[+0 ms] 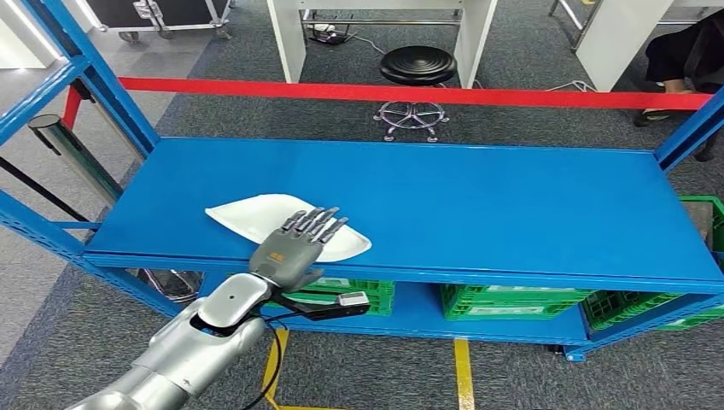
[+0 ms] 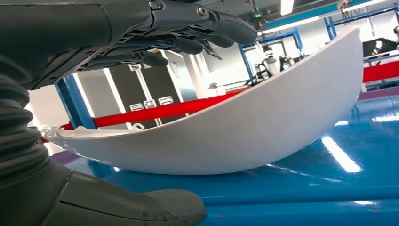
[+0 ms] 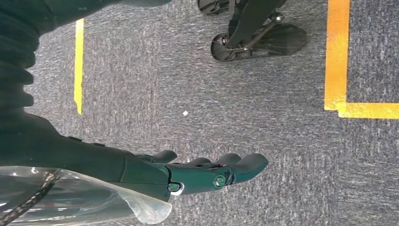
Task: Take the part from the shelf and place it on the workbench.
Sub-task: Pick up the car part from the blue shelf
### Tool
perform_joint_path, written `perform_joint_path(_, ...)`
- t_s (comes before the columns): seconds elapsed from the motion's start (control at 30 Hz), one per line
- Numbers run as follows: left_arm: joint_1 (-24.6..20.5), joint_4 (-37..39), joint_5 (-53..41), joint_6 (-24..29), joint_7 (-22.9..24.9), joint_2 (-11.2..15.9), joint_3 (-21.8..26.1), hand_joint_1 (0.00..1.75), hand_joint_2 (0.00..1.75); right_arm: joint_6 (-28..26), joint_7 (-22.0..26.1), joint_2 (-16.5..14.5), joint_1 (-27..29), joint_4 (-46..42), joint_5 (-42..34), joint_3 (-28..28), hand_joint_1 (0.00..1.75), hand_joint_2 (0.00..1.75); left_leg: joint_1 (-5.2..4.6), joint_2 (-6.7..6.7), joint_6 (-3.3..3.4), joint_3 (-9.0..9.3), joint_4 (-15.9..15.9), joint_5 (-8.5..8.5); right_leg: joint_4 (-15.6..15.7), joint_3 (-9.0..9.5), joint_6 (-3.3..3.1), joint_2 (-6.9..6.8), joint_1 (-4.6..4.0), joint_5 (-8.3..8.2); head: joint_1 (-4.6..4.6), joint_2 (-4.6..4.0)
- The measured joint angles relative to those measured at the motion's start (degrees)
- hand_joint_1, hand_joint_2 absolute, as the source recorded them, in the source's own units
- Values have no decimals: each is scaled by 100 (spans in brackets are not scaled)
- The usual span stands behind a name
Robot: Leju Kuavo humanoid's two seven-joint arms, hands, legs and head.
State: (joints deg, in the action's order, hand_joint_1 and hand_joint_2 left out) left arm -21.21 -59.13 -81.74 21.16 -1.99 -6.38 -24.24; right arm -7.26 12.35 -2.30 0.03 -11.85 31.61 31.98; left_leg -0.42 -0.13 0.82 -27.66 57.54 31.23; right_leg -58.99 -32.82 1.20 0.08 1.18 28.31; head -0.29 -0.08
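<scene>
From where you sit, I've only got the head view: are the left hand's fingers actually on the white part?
Observer: In the left wrist view the fingers hover above the white part, a gap showing under them.
Operator: And the thumb?
Observer: The thumb lies low beside the part's underside, against the blue shelf.
Operator: Where's the right hand?
Observer: The right hand hangs open over grey carpet, holding nothing.

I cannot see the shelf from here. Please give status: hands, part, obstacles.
Left hand open, fingers above the white part, thumb below its edge. Right hand open, hanging over floor. Part lies on blue shelf. Nothing in the way.
</scene>
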Motion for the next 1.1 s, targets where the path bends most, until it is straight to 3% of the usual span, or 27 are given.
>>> perform_joint_path(0.4,-91,104,57,-236,91,-30,-13,0,175,7,-7,0,0,0,49,44,0,175,0,0,0,0,0,0,0,-1,0,0,0,0,0,0)
perform_joint_path(0.6,-137,155,71,-335,174,-62,-13,21,175,9,-15,0,-1,0,72,78,0,175,0,0,0,0,0,0,0,0,0,0,0,0,0,-1)
perform_joint_path(1.1,-429,510,36,-591,393,-165,-14,26,175,32,-20,0,-6,0,166,134,0,175,0,0,0,0,0,0,0,0,0,-1,1,0,1,-1)
